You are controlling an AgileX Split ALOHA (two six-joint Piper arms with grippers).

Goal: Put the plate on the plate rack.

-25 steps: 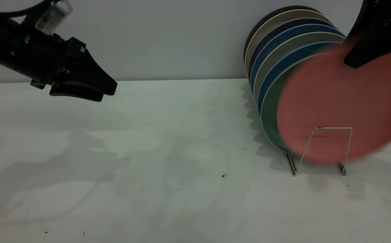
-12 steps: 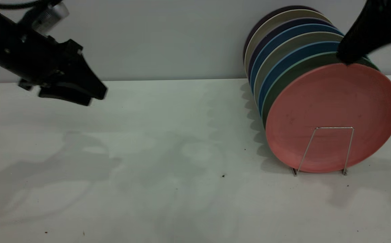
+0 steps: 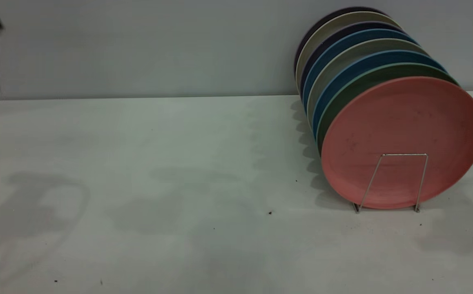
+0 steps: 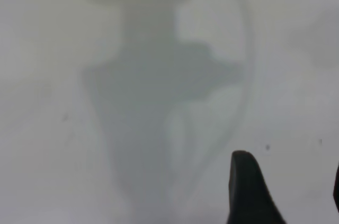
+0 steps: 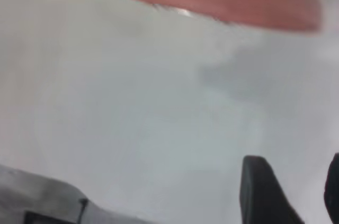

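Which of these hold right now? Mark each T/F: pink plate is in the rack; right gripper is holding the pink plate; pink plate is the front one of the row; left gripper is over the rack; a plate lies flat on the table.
1. The pink plate stands in the rack. True.
2. The right gripper holds the pink plate. False: it is apart from the plate, fingers open.
3. The pink plate is the front one. True.
4. The left gripper is over the rack. False: only bare table lies under it.
5. A plate lies flat. False: all stand on edge.
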